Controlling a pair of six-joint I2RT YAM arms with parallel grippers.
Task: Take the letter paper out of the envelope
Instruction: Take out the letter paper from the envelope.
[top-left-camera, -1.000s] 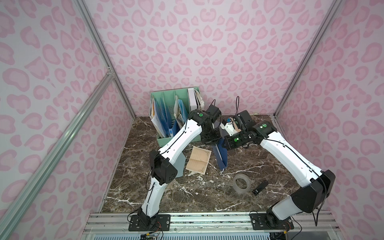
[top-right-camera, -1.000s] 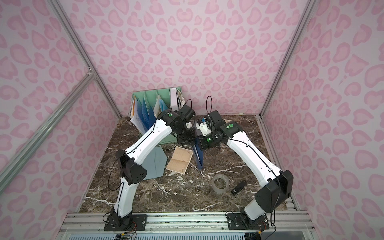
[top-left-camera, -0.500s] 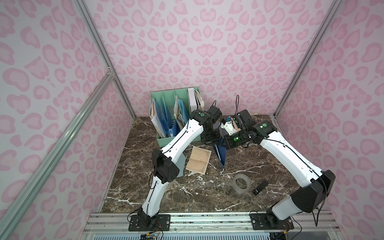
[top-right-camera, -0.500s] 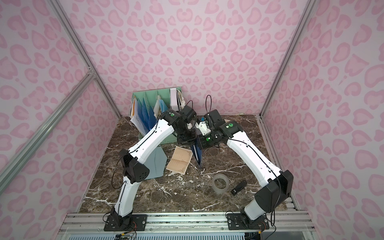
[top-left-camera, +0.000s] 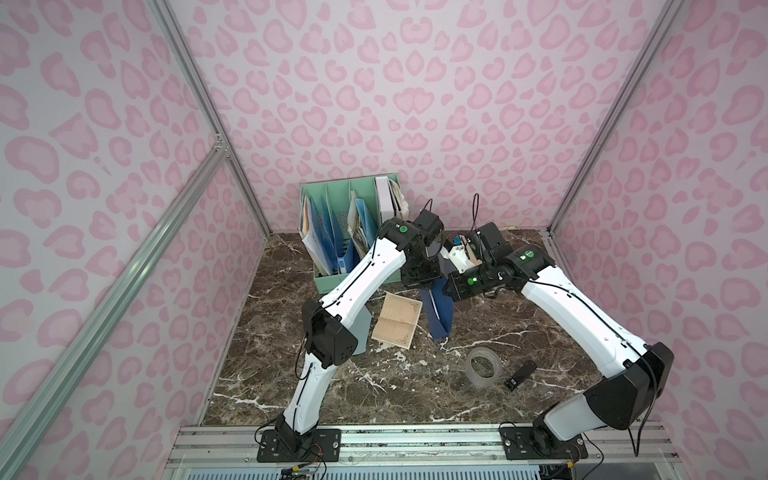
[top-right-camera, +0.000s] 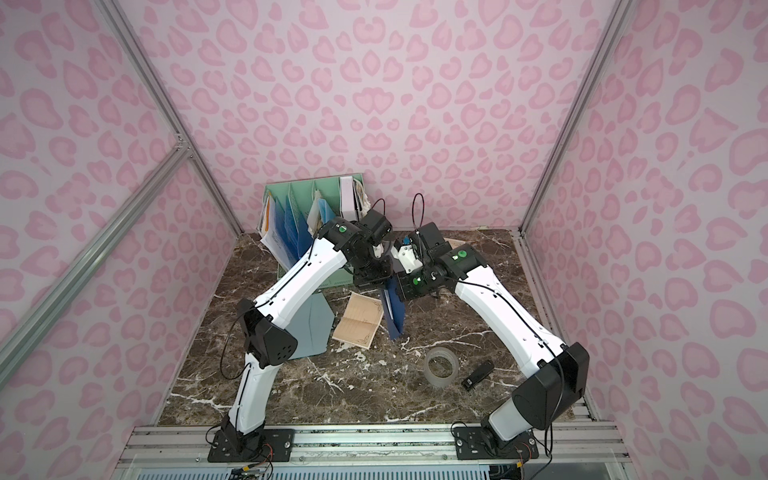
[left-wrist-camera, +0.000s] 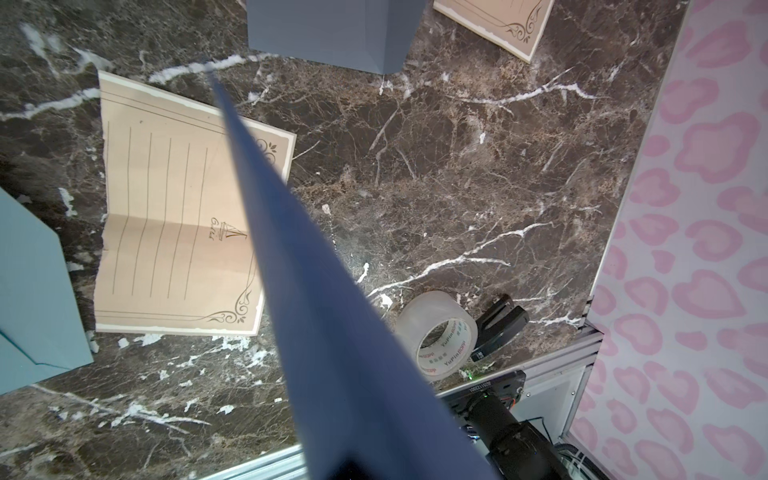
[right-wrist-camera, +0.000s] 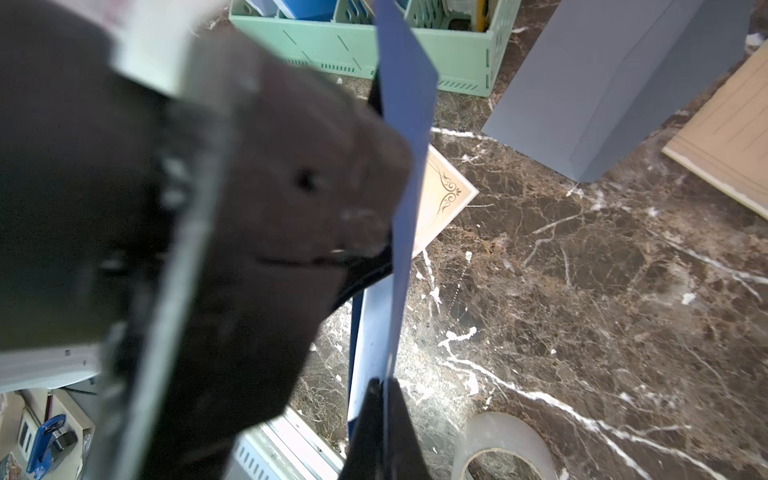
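Note:
A dark blue envelope (top-left-camera: 438, 311) (top-right-camera: 395, 311) hangs upright over the marble table, its lower corner near the surface. My left gripper (top-left-camera: 424, 284) is shut on its upper edge; in the left wrist view the envelope (left-wrist-camera: 332, 311) runs away from the jaws, edge-on. My right gripper (right-wrist-camera: 380, 384) is shut on the envelope (right-wrist-camera: 409, 124) from the other side. A pale strip (right-wrist-camera: 372, 332) shows between the envelope's sides; I cannot tell whether it is paper. A tan lined letter paper (top-left-camera: 397, 319) (left-wrist-camera: 174, 224) lies unfolded on the table beside the envelope.
A green file rack (top-left-camera: 353, 232) stands behind the arms. Grey-blue envelopes (top-left-camera: 361, 332) (left-wrist-camera: 332, 29) lie on the table, with another tan sheet (right-wrist-camera: 727, 145) at the back. A tape roll (top-left-camera: 482, 368) and a black stapler (top-left-camera: 520, 375) sit front right.
My left gripper has closed on the envelope's upper edge. The right gripper has kept its hold, and the envelope has barely moved.

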